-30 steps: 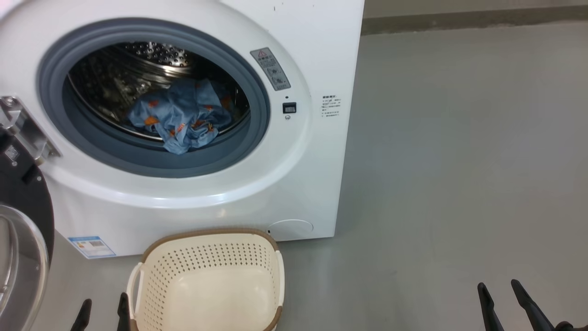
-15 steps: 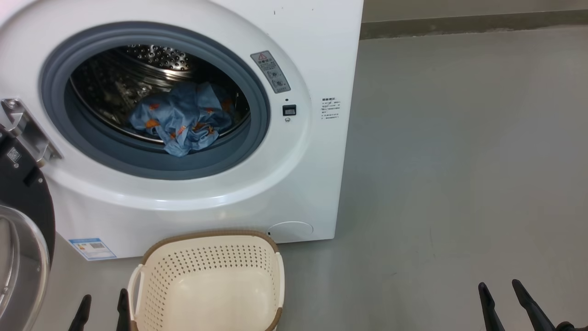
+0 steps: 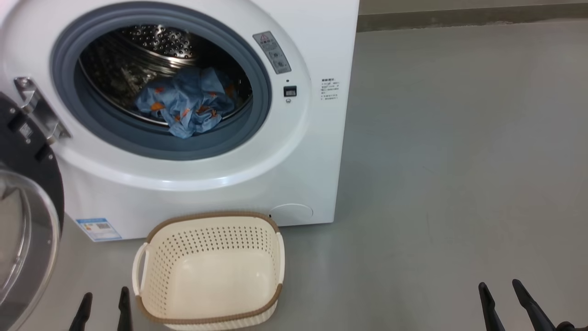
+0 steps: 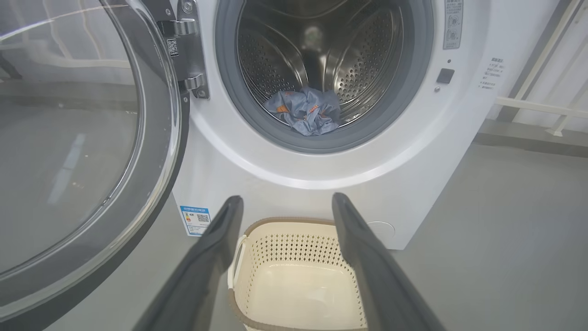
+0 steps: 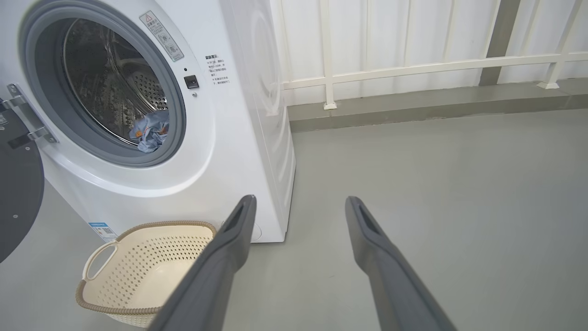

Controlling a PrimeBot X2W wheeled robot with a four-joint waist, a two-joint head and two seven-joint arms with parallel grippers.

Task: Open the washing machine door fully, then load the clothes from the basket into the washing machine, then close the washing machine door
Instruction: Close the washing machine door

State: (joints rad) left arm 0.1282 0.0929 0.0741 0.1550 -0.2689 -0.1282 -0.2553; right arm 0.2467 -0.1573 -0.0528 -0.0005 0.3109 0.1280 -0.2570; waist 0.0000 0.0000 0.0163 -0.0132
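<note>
Blue clothes (image 3: 186,103) lie in washing machine (image 3: 206,197); door (image 3: 32,161) open.

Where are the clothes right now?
The clothes lie inside the washing machine drum, upper left in the head view, above the basket on the floor.

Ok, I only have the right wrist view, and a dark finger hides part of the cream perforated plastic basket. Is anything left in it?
Observer: No. The head view shows the whole floor of the cream-white perforated basket, and it is bare. The light blue printed clothes lie in the steel drum.
Operator: Where is the left gripper?
Observer: The left gripper is open and empty, next to the basket's left handle in the head view.
Operator: And the door's window?
Observer: The round black-rimmed washing machine door stands swung wide open on its hinge. Its clear glass bowl faces the left wrist camera.
</note>
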